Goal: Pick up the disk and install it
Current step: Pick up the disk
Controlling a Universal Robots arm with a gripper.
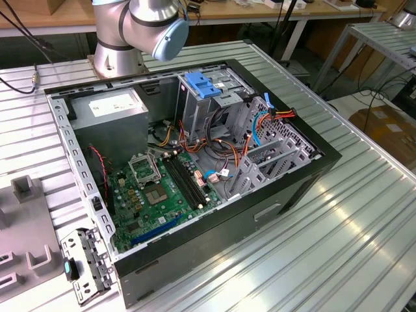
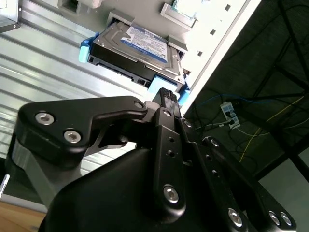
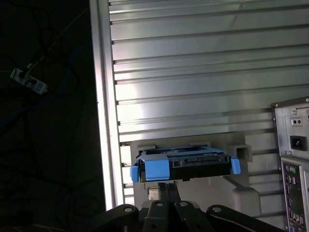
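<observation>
Disk (image 2: 135,46) lies in a grey holder (image 3: 241,193) near the worktop (image 3: 193,72) edge, seemingly presented for pickup; gripper (image 3: 166,186) hovers at its blue end tab (image 3: 155,170), fingers (image 2: 166,104) drawn together, apparently not yet clamped on it.

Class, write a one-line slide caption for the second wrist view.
The claw hovers close to the disk, which rests in a grey holder on the ribbed metal table.

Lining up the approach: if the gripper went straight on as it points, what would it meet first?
Most likely the disk, at its near blue-railed end. It lies in a grey holder directly ahead of the gripper in both wrist views; the gap between them is unclear.
</observation>
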